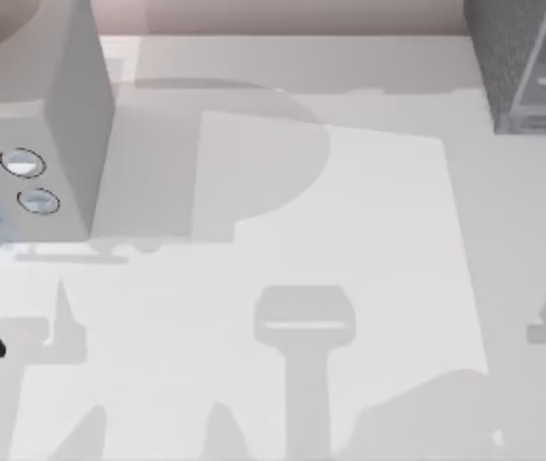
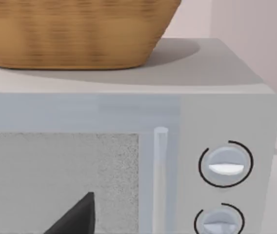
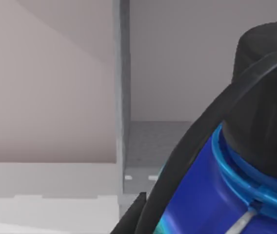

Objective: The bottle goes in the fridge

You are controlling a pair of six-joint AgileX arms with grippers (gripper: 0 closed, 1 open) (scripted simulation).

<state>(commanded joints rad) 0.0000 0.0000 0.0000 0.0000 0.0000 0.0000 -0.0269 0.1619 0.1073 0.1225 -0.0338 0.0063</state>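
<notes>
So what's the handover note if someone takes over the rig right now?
Right gripper: shut on the bottle, which it holds up close to the wrist camera, off the table.
Left gripper: idle at the table's left side, facing the microwave with the basket on top.
The fridge sits at the table's far right corner. In the right wrist view its frame and speckled inner floor lie just beyond the bottle.
Done: the bottle is picked up and brought to the fridge.
Left: move it inside, set it down, release, pull back.
</notes>
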